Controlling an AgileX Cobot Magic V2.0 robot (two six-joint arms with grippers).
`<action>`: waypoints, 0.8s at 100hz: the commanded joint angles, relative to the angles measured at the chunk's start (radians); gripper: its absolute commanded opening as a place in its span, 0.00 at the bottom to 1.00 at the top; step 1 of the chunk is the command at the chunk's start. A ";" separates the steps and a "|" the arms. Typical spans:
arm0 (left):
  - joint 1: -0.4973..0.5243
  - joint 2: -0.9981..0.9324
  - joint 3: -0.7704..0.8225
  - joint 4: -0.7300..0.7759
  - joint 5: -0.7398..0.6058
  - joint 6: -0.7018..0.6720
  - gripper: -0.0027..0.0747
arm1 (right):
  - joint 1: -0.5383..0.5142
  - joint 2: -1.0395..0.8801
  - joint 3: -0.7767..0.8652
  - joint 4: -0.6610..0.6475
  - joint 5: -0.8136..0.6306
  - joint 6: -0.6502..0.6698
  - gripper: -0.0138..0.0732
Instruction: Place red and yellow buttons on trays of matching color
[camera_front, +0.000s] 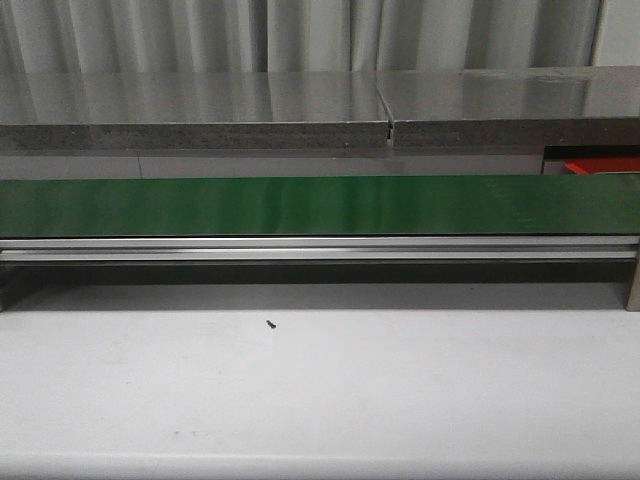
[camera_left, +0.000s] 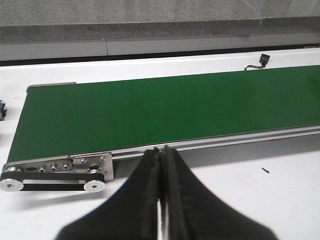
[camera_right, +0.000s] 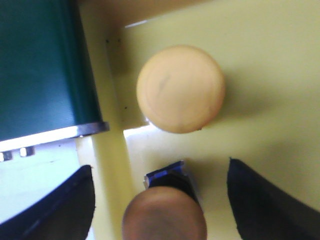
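In the right wrist view a pale yellow round button (camera_right: 180, 89) stands on the yellow tray (camera_right: 270, 60). A second round button (camera_right: 164, 215), orange-brown in the shade, with a blue base, stands on the same tray between my right gripper's fingers. My right gripper (camera_right: 160, 167) is open, its jaws wide apart and touching neither button. My left gripper (camera_left: 162, 150) is shut and empty above the white table, close to the near rail of the green conveyor belt (camera_left: 165, 110). Neither gripper shows in the front view. No red button is in view.
The green belt (camera_front: 320, 205) runs across the front view, and its end (camera_right: 40, 65) lies next to the yellow tray. A piece of a red tray (camera_front: 603, 166) shows at the far right behind the belt. A small dark speck (camera_front: 271, 323) lies on the white table. A wired connector (camera_left: 260, 61) lies beyond the belt.
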 joint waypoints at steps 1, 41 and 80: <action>-0.008 -0.003 -0.027 -0.025 -0.060 0.000 0.01 | 0.004 -0.088 -0.022 0.037 -0.014 -0.005 0.82; -0.008 -0.003 -0.027 -0.025 -0.060 0.000 0.01 | 0.226 -0.463 -0.019 0.048 -0.014 -0.056 0.82; -0.008 -0.003 -0.027 -0.025 -0.060 0.000 0.01 | 0.378 -0.712 0.139 0.048 0.011 -0.068 0.46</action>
